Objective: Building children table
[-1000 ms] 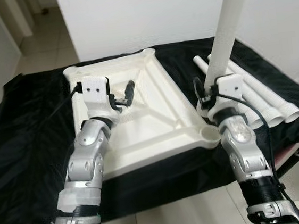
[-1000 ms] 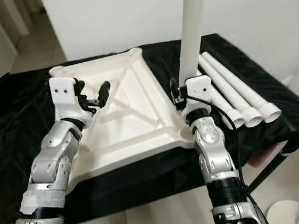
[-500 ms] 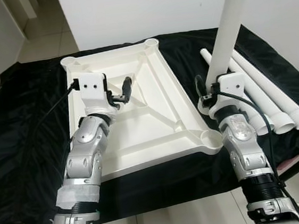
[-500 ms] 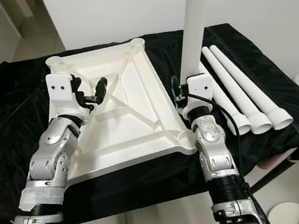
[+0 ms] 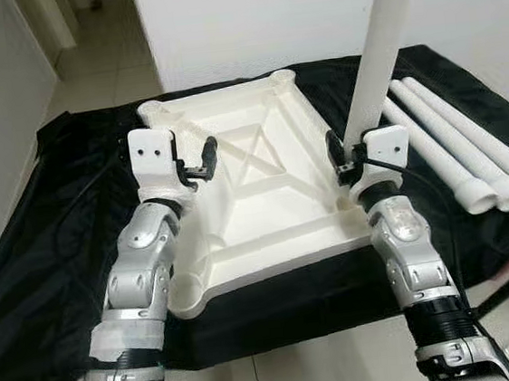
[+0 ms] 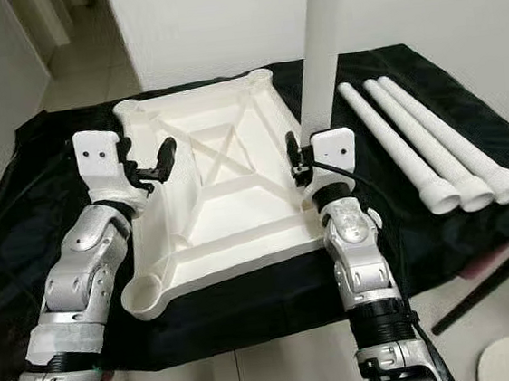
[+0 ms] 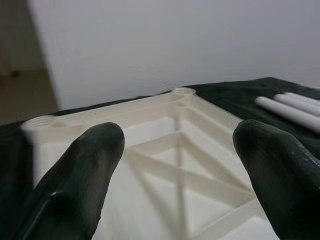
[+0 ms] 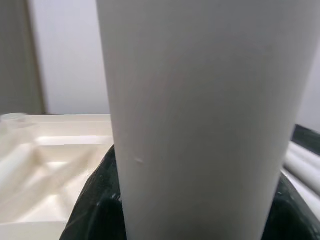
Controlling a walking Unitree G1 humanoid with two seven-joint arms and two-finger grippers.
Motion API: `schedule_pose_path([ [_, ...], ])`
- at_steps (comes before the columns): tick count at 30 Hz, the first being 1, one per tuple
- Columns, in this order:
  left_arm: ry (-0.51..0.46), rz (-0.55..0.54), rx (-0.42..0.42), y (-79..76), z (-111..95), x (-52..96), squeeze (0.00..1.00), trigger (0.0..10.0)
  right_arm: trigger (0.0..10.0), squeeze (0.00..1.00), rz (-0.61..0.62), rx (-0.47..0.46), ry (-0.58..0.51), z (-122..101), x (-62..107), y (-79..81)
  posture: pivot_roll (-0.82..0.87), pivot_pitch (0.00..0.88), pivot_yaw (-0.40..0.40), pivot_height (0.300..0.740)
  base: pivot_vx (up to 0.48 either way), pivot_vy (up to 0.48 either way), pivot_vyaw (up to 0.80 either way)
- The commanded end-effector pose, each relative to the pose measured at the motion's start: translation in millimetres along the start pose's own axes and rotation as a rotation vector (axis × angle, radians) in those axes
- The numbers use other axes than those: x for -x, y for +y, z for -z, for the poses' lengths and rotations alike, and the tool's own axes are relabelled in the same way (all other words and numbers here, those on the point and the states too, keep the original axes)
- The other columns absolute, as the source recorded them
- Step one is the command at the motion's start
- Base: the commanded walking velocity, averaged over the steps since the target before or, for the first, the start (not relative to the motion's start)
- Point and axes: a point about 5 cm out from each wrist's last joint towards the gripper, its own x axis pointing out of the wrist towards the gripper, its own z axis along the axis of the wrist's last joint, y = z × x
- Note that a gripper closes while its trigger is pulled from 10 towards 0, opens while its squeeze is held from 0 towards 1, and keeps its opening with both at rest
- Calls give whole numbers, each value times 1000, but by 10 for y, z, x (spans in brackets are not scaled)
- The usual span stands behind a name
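An upturned white tabletop [image 5: 254, 190] is laid flat on a worktop [image 5: 53, 266] covered with a black cloth [image 6: 17, 179]. The ribbed underside of the tabletop is turned upward, with crossing ribs at its middle and a round socket at each corner. The near-left corner socket [image 6: 146, 297] is seen empty at the near edge of the cloth, and the far-right corner socket [image 5: 283, 76] lies close to the white wall [image 5: 255, 18].

The left end effector [image 5: 199, 163] is held above the left part of the tabletop, over its ribbed inner surface. Its two black fingers [image 7: 85, 170] are spread apart with nothing between them, as is shown plainly in the left wrist view, where the ribs are seen through the gap.

The right end effector [image 6: 295, 163] is positioned at the right edge of the tabletop, toward its near-right corner. It is closed around a white table leg [image 5: 383, 45], which is held upright and slightly tilted, rising out of the top of the picture. In the right wrist view the leg [image 8: 200, 115] is seen pressed between the dark finger pads. Whether the lower end of the leg is seated in a socket cannot be told, as it is hidden behind the end effector.

Three more white legs [image 6: 428, 149] are laid side by side on the cloth to the right of the tabletop, touching or nearly touching one another, with their wider ends toward the near side.

A tiled floor [image 6: 282, 369] is seen beneath the near edge of the worktop.
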Motion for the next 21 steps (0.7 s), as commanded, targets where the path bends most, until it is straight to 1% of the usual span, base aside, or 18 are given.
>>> schedule_pose_path([
  [1, -9, 19, -12, -39, -19, -15, 0, 10000, 10000, 0, 10, 1, -4, -6, -12, -31, -102, 35, 89, 740, 0, 0, -725],
  [4, -12, 22, -16, -45, -22, -11, 0, 10000, 10000, 0, 11, -1, -6, -4, -7, -33, -101, 34, 88, 740, 0, 0, -712],
  [5, -15, 22, -36, -46, -23, -8, 0, 10000, 10000, 0, 9, 1, -8, -5, -6, -32, -100, 34, 87, 740, 0, 0, 0],
  [8, -16, 19, -48, -48, -20, -3, 0, 10000, 10000, 0, 7, 3, -15, -11, -6, -31, -99, 36, 87, 740, 0, 0, 0],
  [9, -18, 19, -68, -53, -21, 1, 0, 10000, 10000, 0, 5, 0, -17, -13, -7, -26, -98, 38, 86, 740, 0, 0, 0],
  [13, -20, 22, -88, -64, -23, 11, 0, 10000, 10000, 0, -1, -1, -16, -12, -6, -7, -96, 41, 85, 740, 0, 0, 0],
  [19, -23, 33, -91, -58, -34, 21, 0, 10000, 10000, 0, 1, -4, -11, -10, -5, -9, -95, 48, 87, 740, 0, 0, 0],
  [21, -35, 64, -116, -85, -50, 30, 0, 10000, 10000, 0, 8, -2, -7, -2, 0, -21, -95, 52, 86, 740, 0, 0, 0],
])
